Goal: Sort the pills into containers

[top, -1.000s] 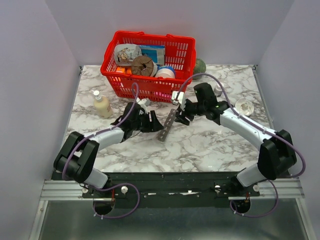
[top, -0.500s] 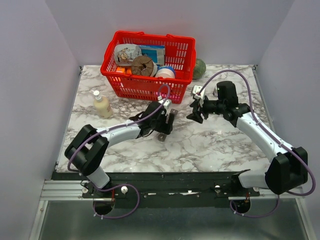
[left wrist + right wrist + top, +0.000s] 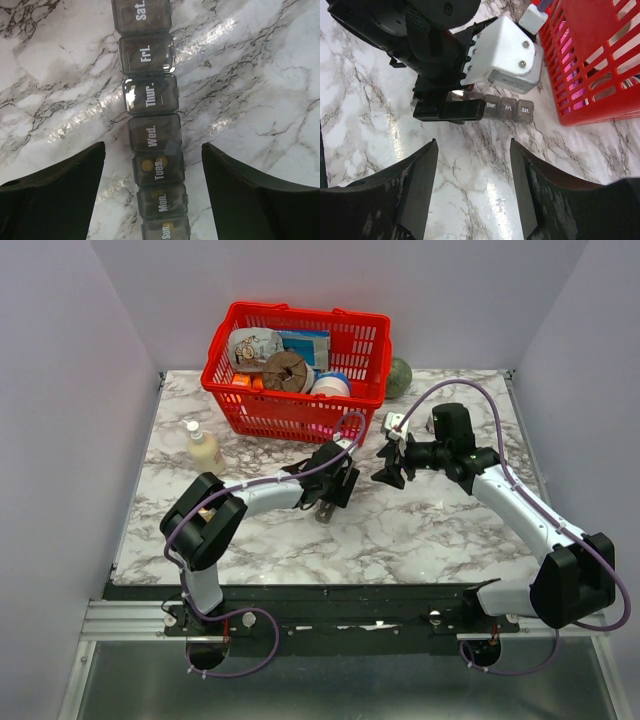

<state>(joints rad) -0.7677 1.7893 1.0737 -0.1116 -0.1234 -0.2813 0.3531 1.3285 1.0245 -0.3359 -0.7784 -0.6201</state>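
Left gripper is straddling the pill box just below the centre of the overhead view. Its two dark fingers are standing wide apart, one on each side of the strip, with bare marble showing between each finger and the box, so it is gripping nothing. In the left wrist view the pill box is running up the middle of the frame, lying flat on the table, its lids reading Sun. at the bottom edge through Sat. at the top. A round yellowish pill is showing through the Tues. lid; a white patch on Thur. could be a pill or glare, I cannot tell.

Slightly up and right of it in the overhead view, the right gripper is hovering, fingers apart with only marble between them. In its wrist view the Thur., Fri. and Sat. end of the box is sticking out from under the left gripper toward the red basket at the right edge.

Further back on the left, a cream bottle is standing upright. The basket is sitting at the upper middle, holding packets and tins.
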